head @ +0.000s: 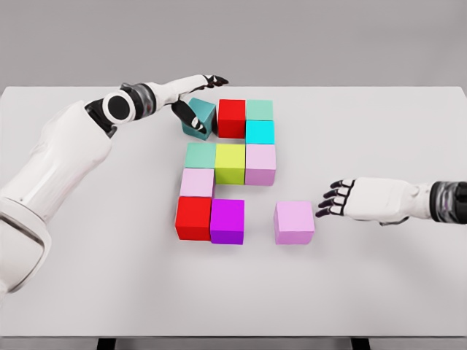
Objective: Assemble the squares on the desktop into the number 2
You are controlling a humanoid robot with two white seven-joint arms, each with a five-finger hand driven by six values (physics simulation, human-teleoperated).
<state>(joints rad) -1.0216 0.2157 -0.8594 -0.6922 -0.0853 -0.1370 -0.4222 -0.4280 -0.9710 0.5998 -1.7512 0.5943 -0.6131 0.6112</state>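
White matte desk (87, 292) against a plain grey wall, cubes laid out mid-table. All blocks are hard-edged, flat-coloured and slightly glossy; they look rigid and light, so likely easy to shove off line.

Left hand (195, 98): thumb and fingers bracket the dark teal cube (198, 117), which sits tilted and rotated at the top-left, just beside the red cube (231, 117). Looks like a loose pinch or nudge; can't confirm a firm grip.

Right hand (337, 197): empty, fingers relaxed and slightly curled, near the loose pink cube (294, 221) but not touching it.

The 2 so far:
- top row: red cube, mint cube (259, 109)
- cyan cube (260, 131) below the mint one
- middle row complete
- pale pink cube (197, 181) down the left side
- bottom row: red block (193, 217), magenta cube (227, 220), then a gap before the loose pink cube

Judgement: step in hand is squaring the teal cube into the top-left slot. Rotate it flat first, then press it flush against the red face with a straight push. Angled contact would likely skew the top row. Pink closes the bottom row next.
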